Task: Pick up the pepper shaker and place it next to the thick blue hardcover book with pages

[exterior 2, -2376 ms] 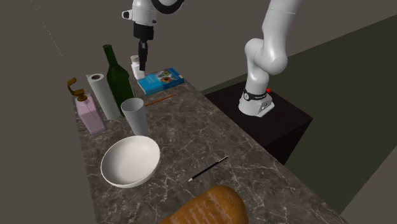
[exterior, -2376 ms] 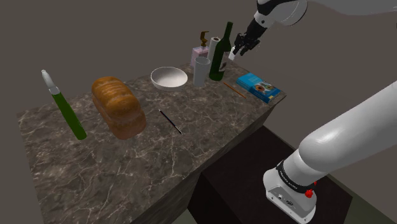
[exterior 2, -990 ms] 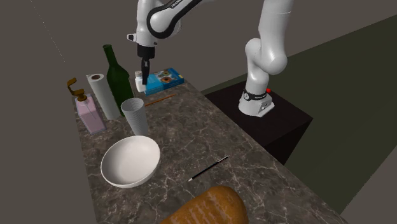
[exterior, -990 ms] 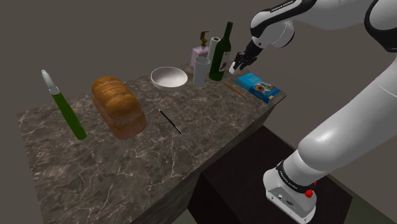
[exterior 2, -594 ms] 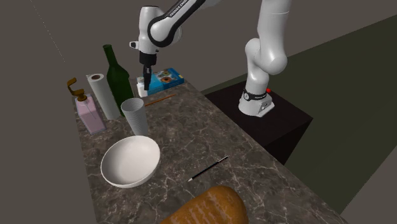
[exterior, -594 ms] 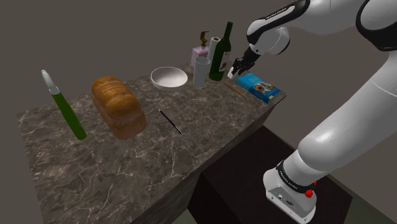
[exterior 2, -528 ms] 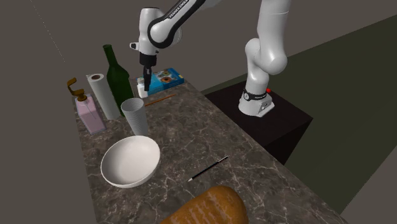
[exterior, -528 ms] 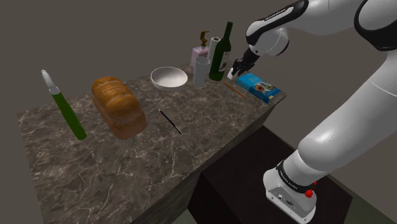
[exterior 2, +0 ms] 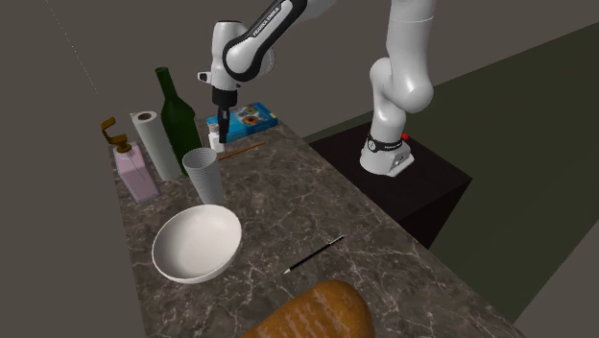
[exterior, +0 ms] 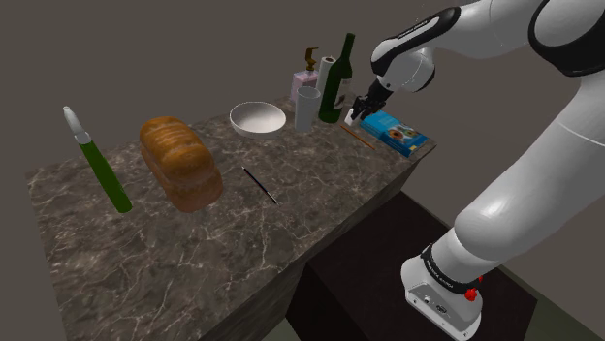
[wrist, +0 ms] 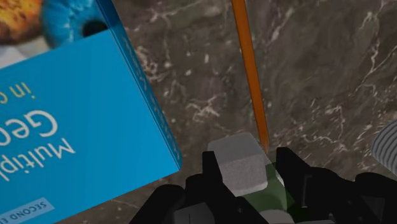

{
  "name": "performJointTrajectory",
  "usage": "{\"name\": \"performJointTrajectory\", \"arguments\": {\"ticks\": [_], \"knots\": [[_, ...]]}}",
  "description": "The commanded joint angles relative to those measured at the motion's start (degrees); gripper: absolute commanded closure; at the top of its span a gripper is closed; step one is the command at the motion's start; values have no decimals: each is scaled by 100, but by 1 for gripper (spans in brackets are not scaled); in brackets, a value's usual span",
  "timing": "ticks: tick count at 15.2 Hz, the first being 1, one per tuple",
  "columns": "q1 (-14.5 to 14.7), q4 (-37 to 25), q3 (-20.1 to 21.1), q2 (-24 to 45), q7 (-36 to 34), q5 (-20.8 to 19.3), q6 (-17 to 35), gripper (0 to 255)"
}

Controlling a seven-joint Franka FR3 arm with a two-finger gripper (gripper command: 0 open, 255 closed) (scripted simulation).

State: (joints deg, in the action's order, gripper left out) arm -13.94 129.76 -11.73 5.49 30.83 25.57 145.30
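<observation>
Pepper shaker (wrist: 238, 164), with a pale grey square top, is clasped between my two black fingers (wrist: 298, 170), which are closed narrowly on its sides to carry it. Just beside it lies the blue book (wrist: 83, 121), flat near a corner of the marbled worktop (wrist: 318, 70). A thin orange stick (wrist: 251, 70) lies on the shaker's other side. I judge I am held low here to set the shaker down in that gap.
</observation>
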Motion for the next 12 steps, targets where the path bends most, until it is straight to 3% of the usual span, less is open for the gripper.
{"name": "performJointTrajectory", "arguments": {"ticks": [1, 3, 4, 9, 12], "knots": [[-1, -1, 0, 3, 3, 3, 2, 255], [-1, -1, 0, 3, 3, 3, 2, 255], [-1, -1, 0, 3, 3, 3, 2, 0], [-1, -2, 0, 3, 3, 3, 2, 0], [-42, 4, -101, -490, -253, -375, -450, 0]]}}
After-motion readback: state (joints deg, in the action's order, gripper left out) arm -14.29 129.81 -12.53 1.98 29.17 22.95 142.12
